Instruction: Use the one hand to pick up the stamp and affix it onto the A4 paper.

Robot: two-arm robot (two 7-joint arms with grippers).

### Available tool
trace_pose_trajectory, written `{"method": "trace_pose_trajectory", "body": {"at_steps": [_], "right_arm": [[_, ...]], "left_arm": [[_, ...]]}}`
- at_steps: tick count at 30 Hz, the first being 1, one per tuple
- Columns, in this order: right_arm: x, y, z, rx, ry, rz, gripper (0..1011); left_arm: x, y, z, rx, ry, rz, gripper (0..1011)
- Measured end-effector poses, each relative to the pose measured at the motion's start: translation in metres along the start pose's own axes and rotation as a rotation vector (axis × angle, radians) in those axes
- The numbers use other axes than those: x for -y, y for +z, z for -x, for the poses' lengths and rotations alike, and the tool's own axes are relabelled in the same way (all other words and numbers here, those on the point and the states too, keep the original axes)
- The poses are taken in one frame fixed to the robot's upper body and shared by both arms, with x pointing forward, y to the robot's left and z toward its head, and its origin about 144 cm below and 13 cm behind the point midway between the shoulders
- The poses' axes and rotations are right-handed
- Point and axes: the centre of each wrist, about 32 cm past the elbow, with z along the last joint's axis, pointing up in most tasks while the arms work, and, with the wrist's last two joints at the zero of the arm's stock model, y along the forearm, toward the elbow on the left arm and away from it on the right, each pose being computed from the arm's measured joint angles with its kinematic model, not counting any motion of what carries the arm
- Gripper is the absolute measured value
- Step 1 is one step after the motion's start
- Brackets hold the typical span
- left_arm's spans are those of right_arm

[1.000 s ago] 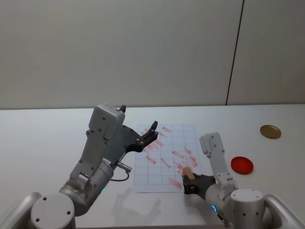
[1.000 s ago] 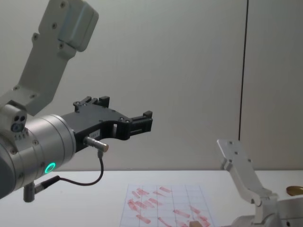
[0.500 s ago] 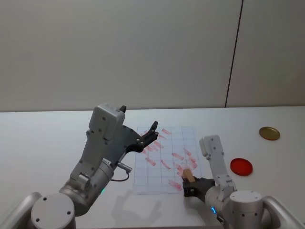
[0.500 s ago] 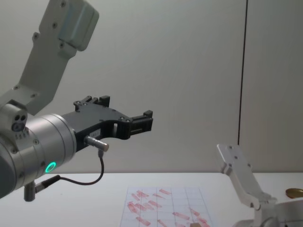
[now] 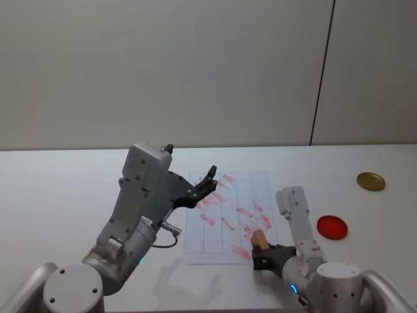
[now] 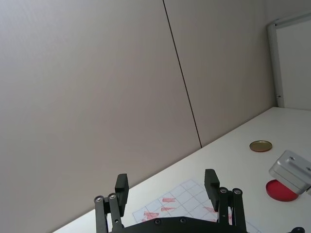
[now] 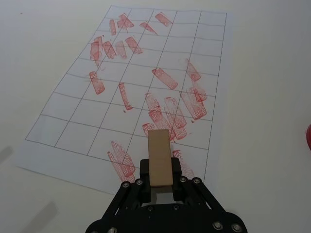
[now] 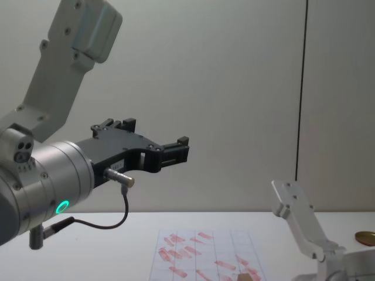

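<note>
Two fingers (image 7: 144,171) of your right gripper (image 7: 160,171) clamp the tan wooden block stamp (image 5: 259,238) low and right of centre, over the near edge of the red-marked white A4 paper (image 5: 203,245); press it squarely down, while the left gripper (image 5: 207,180) hovers with its fingers spread.

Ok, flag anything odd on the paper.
The red marks on the paper lie askew, overlapping and crossing grid lines, bunched in clusters. Nothing else: right gripper holds the stamp at the near edge; left gripper hangs open above.
</note>
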Motion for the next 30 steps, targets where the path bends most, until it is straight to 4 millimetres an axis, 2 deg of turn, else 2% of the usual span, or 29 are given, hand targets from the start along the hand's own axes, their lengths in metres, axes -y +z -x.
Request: {"method": "trace_pose_trajectory", "body": {"at_steps": [10,20,30], "right_arm": [[0.011,0.008,0.000,0.000,-0.012,-0.054,219],[0.037,0.044,0.003,-0.016,-0.019,-0.206,220],[0.059,0.067,0.002,-0.051,-0.078,-0.284,219]], "left_arm": [[0.000,0.000,0.000,0.000,0.000,0.000,993],[0.000,0.000,0.000,0.000,0.000,0.000,993],[0.000,0.000,0.000,0.000,0.000,0.000,993]]}}
